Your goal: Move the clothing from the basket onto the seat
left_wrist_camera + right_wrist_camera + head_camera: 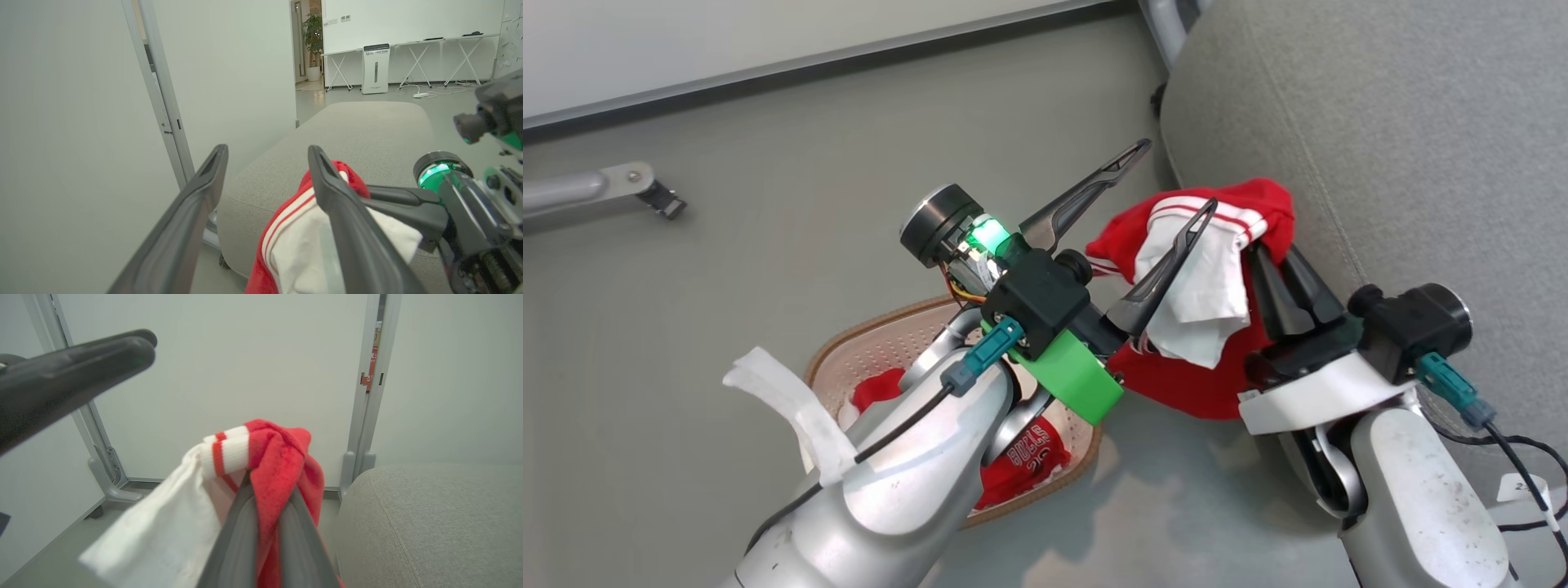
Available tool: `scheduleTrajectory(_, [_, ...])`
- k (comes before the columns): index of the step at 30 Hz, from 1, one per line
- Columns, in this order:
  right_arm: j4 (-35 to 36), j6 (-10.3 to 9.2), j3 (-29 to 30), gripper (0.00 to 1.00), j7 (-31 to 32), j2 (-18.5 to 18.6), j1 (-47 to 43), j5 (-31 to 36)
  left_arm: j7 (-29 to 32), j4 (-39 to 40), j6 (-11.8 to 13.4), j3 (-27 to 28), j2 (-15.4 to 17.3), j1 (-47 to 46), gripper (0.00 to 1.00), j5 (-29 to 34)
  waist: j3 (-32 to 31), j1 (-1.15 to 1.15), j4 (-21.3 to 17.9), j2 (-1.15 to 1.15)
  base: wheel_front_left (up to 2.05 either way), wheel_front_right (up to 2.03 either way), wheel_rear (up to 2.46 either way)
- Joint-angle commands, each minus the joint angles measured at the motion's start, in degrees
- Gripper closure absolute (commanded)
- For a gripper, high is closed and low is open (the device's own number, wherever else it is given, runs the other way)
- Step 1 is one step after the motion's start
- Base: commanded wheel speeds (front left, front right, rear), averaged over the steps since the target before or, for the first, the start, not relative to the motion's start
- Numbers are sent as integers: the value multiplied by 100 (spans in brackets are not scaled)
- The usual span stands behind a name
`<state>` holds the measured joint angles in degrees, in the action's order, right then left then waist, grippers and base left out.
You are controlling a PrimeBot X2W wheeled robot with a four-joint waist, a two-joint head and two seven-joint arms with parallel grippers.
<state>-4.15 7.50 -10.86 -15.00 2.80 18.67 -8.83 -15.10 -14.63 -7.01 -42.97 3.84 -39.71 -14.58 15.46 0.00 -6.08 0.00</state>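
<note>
Two grippers: right gripper [1270, 257] pinched on garment [1258, 204] beside seat [1380, 122] edge; left gripper [1180, 174] spread wide, empty, one finger [1168, 261] crossing garment; basket [882, 327] below, more clothing [1029, 457] inside.

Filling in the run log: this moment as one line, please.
right gripper: shut on red-white garment, raised by seat edge | left gripper: open, beside it | basket: BULLS garment inside

Grey floor [768, 204], pale partition walls [229, 61], trestle tables [445, 39] and a potted plant [314, 24] beyond.
</note>
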Motion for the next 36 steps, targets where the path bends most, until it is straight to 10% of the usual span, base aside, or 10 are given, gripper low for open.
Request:
scheduleTrajectory(1, [70,-2,72,100,-28,16,-78,31,23,-45,-12,-36,56,-96,0,-18,200,0,-265,0,0,0,0])
scheduleTrajectory(23, [570,-2,962,100,-28,16,-443,-111,42,-425,-31,-422,314,-156,0,-137,562,0,-934,0,0,0,0])
scheduleTrajectory(36, [711,-2,1383,100,-28,89,873,187,17,-397,83,-388,375,-268,0,-91,881,0,-816,0,0,0,0])
